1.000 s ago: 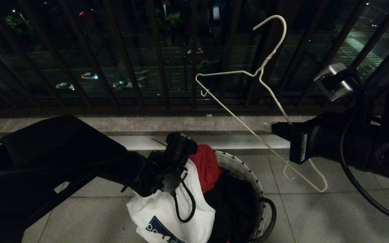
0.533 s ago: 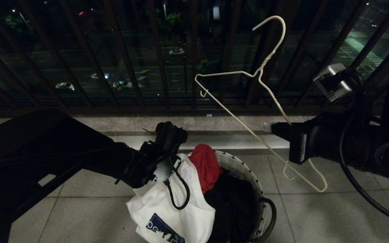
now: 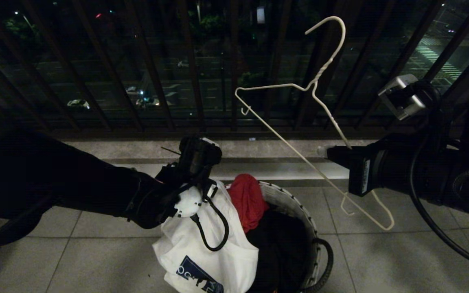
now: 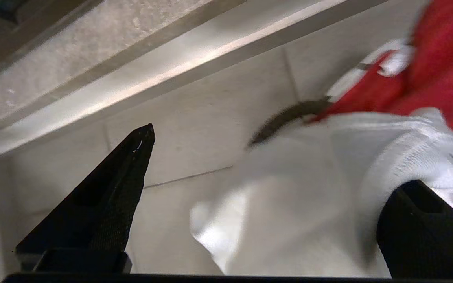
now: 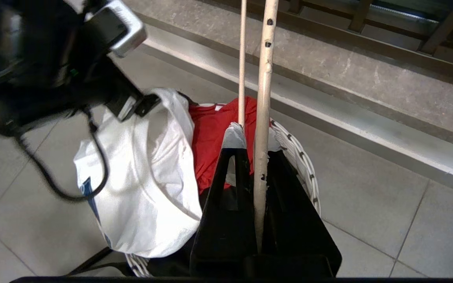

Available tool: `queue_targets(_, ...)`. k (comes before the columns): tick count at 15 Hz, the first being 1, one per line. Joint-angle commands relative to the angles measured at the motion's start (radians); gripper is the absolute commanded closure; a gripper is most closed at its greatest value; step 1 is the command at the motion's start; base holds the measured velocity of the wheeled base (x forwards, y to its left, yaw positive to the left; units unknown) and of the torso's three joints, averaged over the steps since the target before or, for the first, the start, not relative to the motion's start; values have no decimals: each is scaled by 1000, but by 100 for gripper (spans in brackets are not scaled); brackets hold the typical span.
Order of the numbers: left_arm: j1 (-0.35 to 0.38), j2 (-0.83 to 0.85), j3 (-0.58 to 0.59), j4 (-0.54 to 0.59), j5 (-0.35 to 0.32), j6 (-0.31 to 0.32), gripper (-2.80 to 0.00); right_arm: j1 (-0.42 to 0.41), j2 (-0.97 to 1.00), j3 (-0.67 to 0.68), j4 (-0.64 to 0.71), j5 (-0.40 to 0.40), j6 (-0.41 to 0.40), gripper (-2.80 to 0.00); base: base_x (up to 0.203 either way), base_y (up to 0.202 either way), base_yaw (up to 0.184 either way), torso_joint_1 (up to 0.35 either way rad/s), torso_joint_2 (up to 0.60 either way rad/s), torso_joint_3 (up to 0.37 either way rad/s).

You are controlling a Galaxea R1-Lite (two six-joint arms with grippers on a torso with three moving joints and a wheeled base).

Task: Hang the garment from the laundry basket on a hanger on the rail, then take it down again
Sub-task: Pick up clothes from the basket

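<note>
The T-shirt (image 3: 214, 248) is white, with a blue printed logo (image 3: 196, 276) that carries white letters, at 9 o'clock of the basket. The laundry basket (image 3: 299, 211) is white and woven, with small dark marks along its edge and a dark handle. In it lie a red cloth (image 3: 248, 199) at 12 o'clock and a black garment (image 3: 277, 244) at the centre. The wire hanger (image 3: 299, 122) is white. The balcony railing (image 3: 149, 69) is dark, with plain bars. The floor tiles (image 3: 381, 260) are grey.
</note>
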Motion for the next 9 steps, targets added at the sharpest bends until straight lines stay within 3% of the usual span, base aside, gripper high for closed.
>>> queue_targets(1,-9,-25,16,-1,5,-7,-280,1,5,-1,-2,0,0,0,0,0,0,0,0,0)
queue_targets(9,-8,-4,26,0,28,-9,-280,-15,16,1,-45,0,0,0,0,0,0,0,0,0)
